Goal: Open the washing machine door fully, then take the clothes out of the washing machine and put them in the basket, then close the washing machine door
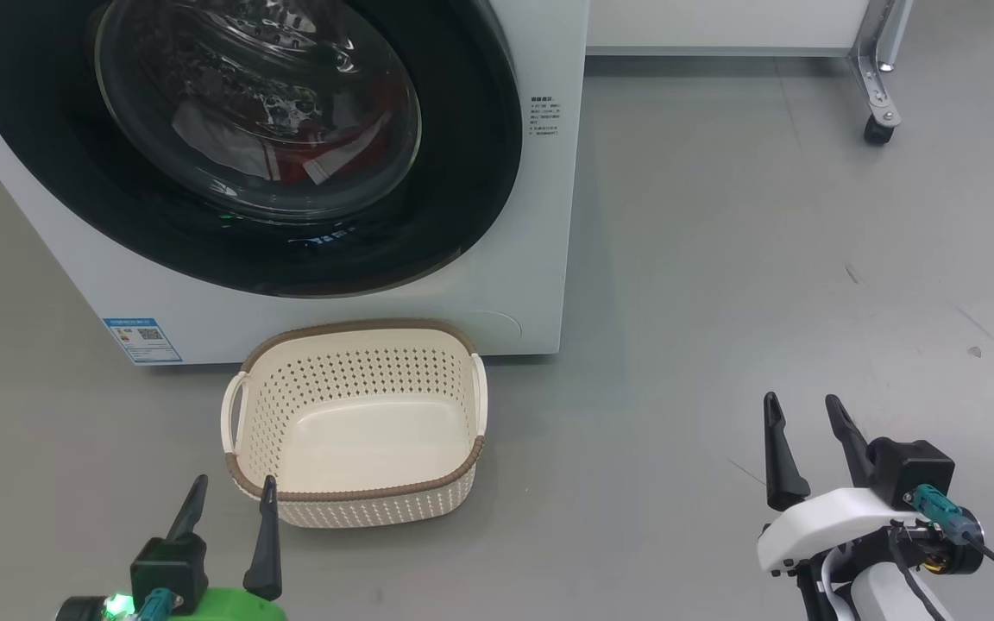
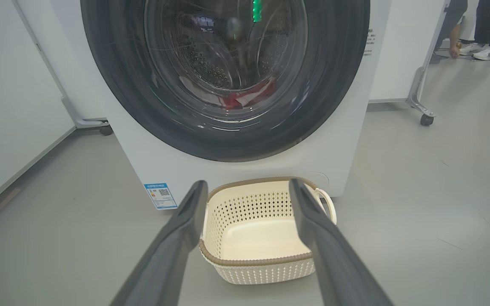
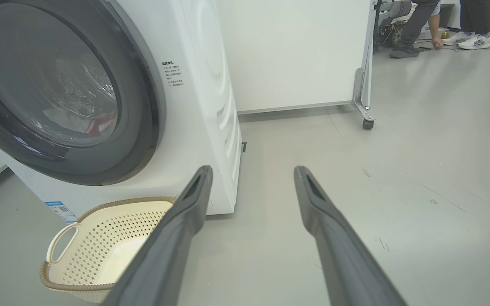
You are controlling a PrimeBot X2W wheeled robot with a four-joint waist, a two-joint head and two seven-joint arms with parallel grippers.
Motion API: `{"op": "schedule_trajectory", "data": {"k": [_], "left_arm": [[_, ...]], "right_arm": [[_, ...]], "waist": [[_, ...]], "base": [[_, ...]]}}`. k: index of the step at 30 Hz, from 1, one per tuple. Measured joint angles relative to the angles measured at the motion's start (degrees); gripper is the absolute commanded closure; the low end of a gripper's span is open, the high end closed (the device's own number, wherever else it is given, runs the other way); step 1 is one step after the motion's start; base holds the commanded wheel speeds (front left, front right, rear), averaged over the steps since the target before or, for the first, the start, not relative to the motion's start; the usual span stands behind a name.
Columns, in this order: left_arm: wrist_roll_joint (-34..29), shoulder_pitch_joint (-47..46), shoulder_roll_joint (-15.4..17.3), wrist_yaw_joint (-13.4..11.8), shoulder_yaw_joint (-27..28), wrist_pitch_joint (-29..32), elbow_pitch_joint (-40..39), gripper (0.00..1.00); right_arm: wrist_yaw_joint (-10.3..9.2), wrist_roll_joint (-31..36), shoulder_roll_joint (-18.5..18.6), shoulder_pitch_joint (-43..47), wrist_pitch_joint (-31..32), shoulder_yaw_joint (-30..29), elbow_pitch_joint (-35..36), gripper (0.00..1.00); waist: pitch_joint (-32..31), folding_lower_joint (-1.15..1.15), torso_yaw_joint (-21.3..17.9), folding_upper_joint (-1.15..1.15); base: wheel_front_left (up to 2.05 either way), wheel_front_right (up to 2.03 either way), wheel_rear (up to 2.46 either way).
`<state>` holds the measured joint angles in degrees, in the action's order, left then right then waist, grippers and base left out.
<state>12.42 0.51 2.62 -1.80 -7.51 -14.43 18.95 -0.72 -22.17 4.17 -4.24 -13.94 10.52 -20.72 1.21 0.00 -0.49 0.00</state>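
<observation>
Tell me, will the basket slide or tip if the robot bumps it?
It probably slides: the basket is empty, holey plastic, so likely light, on a smooth floor. Tipping seems unlikely, since it sits low and wide.

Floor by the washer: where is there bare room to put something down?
Widest: the grey floor right of the washing machine, ahead of the right hand. The basket is empty too. Tight: the strip between basket and machine.
</observation>
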Motion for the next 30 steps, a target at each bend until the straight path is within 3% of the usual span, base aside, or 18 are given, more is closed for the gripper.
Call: {"op": "schedule_trajectory", "data": {"k": [28, 30], "left_arm": [[0.7, 0.0, 0.0, 0.0, -0.7, 0.0, -0.1, 0.0], [0.7, 0.0, 0.0, 0.0, -0.9, 0.0, -0.3, 0.0]], "right_arm": [[0.04, 0.2, -0.1, -0.5, 0.0, 0.2, -0.9, 0.0], [0.09, 0.6, 0.0, -0.6, 0.0, 0.7, -1.1, 1.0]], "waist": [[0.2, 0.0, 0.1, 0.0], [0.2, 0.0, 0.2, 0.0]], "base": [[0.0, 0.0, 0.0], [0.0, 0.0, 0.0]]}}
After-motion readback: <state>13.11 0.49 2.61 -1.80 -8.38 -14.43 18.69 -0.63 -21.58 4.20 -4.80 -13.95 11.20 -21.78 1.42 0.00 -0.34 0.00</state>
